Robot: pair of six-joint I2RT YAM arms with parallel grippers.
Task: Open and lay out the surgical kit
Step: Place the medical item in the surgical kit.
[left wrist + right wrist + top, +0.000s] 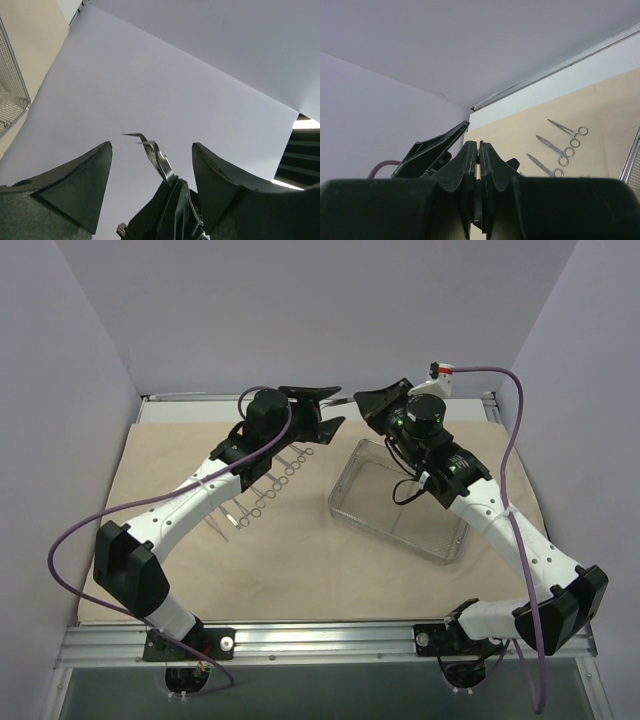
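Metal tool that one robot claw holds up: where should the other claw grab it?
Probably by the bare curved end of the metal tool, the only part poking out of the shut right gripper. The open left gripper has a finger on each side of it, so it can come straight on from the tip side and pinch the thin shaft just below the hook.

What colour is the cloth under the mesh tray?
Plain beige cloth, no pattern; it shows best in the top external view.
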